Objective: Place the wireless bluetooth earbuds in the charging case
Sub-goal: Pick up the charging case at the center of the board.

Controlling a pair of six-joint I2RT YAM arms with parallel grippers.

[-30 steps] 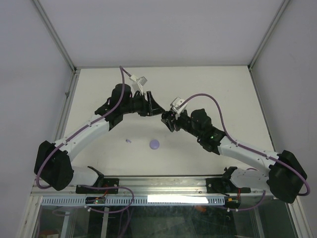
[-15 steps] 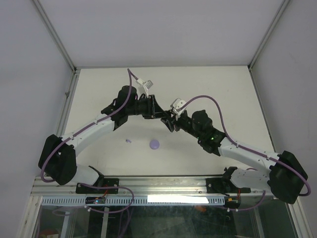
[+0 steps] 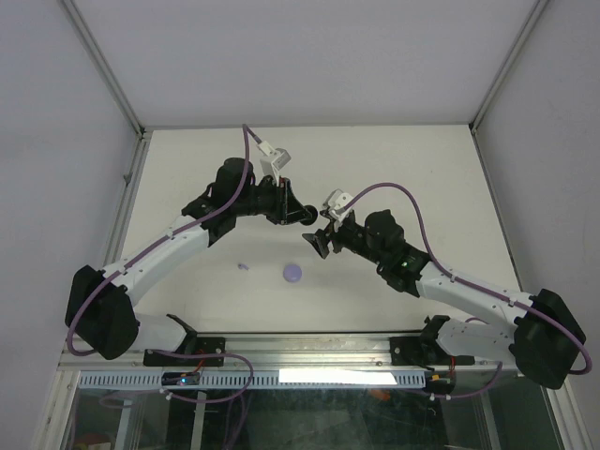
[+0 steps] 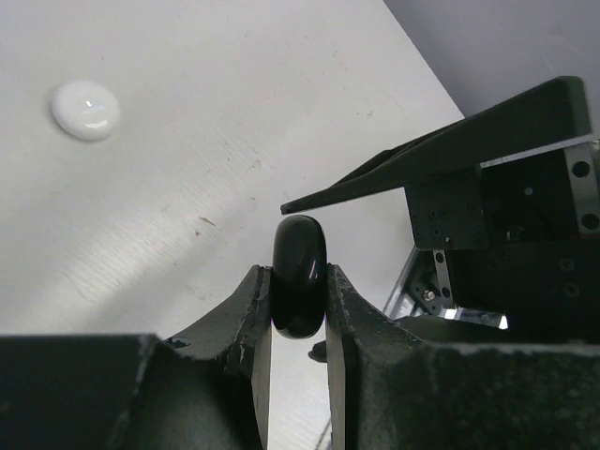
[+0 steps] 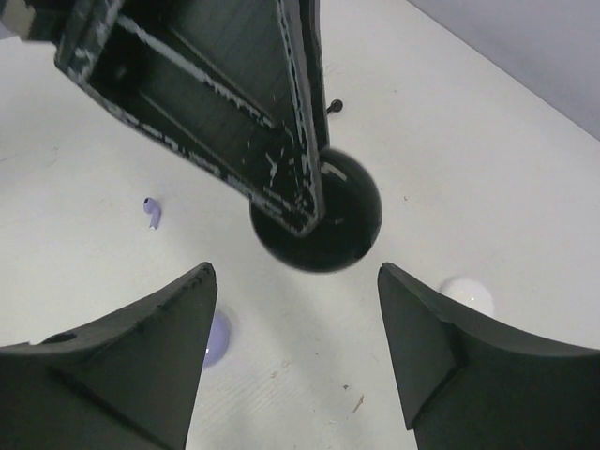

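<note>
On the matte white table (image 3: 187,169) nearest my bases lies the lavender earbud (image 3: 243,266), a tiny stemmed bud, with the round lavender case (image 3: 292,273) near it on the right, apart. Farther out, my right gripper (image 5: 295,269) hangs with its wedge-shaped jaws spread, holding nothing. Beyond it my left gripper (image 4: 298,277) pinches the black case (image 4: 300,248), a glossy disc, edge-on. A shiny white case (image 4: 85,110) rests farther off.

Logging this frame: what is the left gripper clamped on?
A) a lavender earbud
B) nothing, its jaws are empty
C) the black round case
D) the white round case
C: in the left wrist view the left gripper pinches the black round case edgewise between its jaws, while the white round case and the lavender earbud lie on the table.
</note>
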